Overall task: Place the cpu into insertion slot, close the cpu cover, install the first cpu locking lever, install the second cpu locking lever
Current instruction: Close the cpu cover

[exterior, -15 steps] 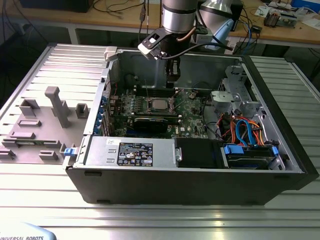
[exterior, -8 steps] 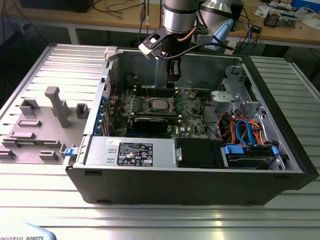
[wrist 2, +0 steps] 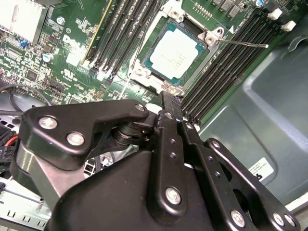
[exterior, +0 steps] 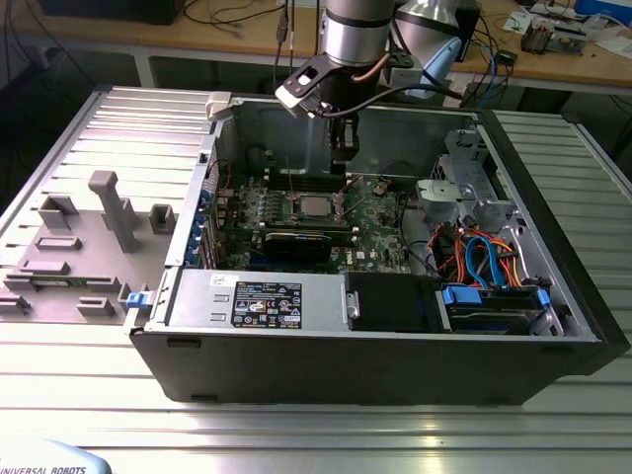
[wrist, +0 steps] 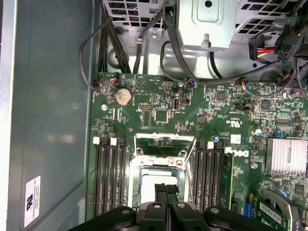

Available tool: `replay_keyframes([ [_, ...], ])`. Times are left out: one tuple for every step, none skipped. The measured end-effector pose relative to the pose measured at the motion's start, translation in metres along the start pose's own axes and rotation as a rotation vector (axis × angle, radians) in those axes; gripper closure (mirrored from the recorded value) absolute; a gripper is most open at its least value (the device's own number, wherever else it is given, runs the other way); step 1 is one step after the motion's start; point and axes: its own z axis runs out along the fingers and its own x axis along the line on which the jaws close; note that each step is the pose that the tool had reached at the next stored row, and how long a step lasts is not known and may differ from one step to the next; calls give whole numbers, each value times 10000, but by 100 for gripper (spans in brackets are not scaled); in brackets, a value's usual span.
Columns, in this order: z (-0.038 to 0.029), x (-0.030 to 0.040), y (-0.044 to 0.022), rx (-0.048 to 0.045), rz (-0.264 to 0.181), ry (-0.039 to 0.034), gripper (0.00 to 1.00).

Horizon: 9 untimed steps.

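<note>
Gripper (wrist 2: pixel 166 99), closed, hovers seemingly just beside cpu (wrist 2: pixel 174 52).

Slotted aluminium table (exterior: pixel 296 434), ribs running across the exterior view. Open black computer case (exterior: pixel 375 370) lies on its side at centre. Grey fixture blocks (exterior: pixel 114 207) stand towards the exterior view's left, just beside the case. Pale object (exterior: pixel 49 462) at the near corner.
</note>
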Motion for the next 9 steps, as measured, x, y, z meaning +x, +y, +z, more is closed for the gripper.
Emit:
replay_keyframes([
  [0, 0, 2, 1, 0, 0, 89],
  [0, 0, 5, 1, 0, 0, 89],
  [0, -1, 7, 0, 1, 0, 89],
  [0, -1, 7, 0, 2, -1, 89],
  [0, -1, 11, 1, 1, 0, 89],
  [0, -1, 15, 2, 0, -20, 89],
  [0, -1, 15, 2, 1, -21, 89],
  [0, -1, 15, 1, 2, -20, 89],
  [0, -1, 17, 2, 1, -21, 89],
])
